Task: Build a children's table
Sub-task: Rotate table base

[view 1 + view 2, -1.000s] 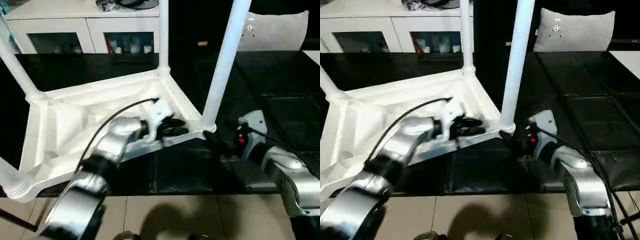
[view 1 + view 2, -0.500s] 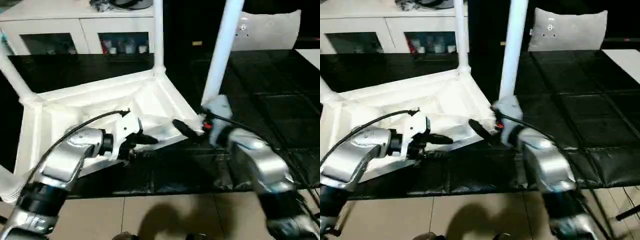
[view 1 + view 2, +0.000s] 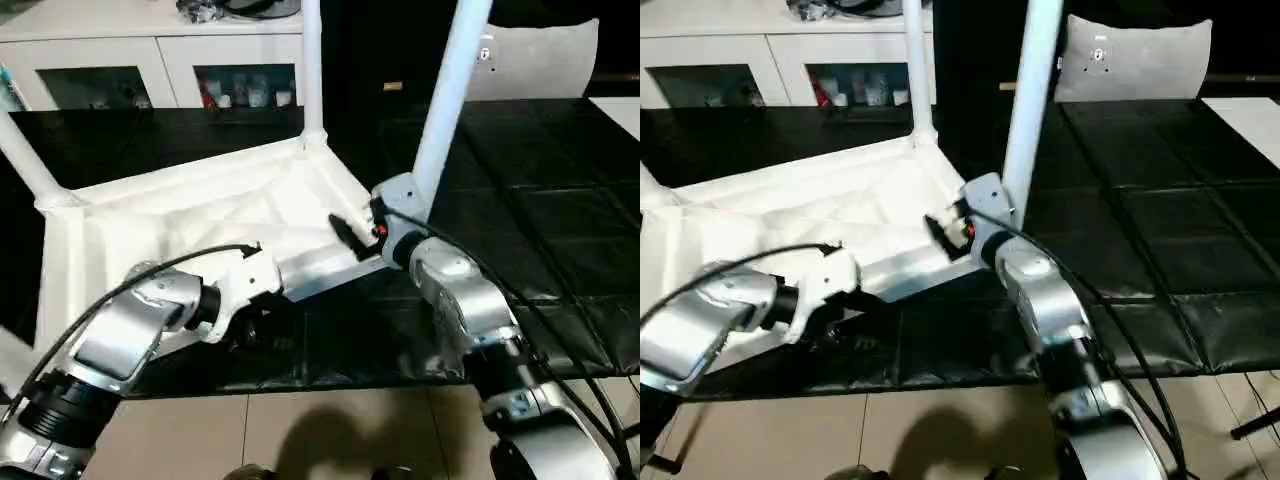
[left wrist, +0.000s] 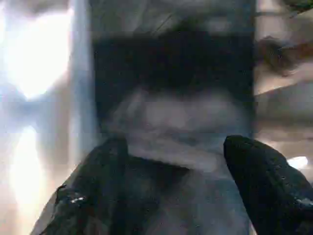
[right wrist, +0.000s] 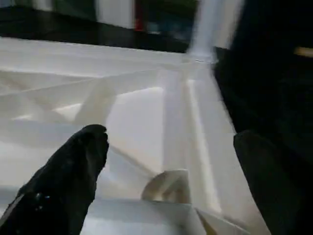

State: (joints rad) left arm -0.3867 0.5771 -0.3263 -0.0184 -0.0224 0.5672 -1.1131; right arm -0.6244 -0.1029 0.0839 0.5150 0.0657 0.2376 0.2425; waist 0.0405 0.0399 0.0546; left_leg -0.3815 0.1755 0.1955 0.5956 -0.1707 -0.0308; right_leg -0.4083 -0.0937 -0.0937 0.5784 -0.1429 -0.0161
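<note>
Upside down on a black padded table top, centre-left of the head views: the white children's table (image 3: 170, 215), ribbed underside facing up. Four legs standing up out of the corner sockets: the far leg (image 3: 311, 60) at upper centre, the near-right leg (image 3: 445, 100) slanting up toward the upper right, the left leg (image 3: 25, 160) running off the upper-left edge, and the near-left leg at the left edge.

Just below the table's front rim, at lower centre-left of the left eye view: the left gripper (image 3: 255, 325), dark fingers low against the padding, apart from the rim. In the left wrist view, two black fingers (image 4: 264, 181) spread wide with nothing pinched between them.

At the near-right corner, right beside the base of the near-right leg: the right gripper (image 3: 352, 238), reaching over the rim toward the ribbed inside. In the right wrist view, its fingers (image 5: 73, 171) wide apart with the ribs and far corner socket between and beyond them, nothing clamped; contact with the rim impossible to tell.

Across the top left of the frame: a white cabinet with glass doors (image 3: 160, 70). At upper right: a grey cushion (image 3: 1130, 60) behind the padded table top. Along the bottom: beige floor tiles (image 3: 330, 430).
</note>
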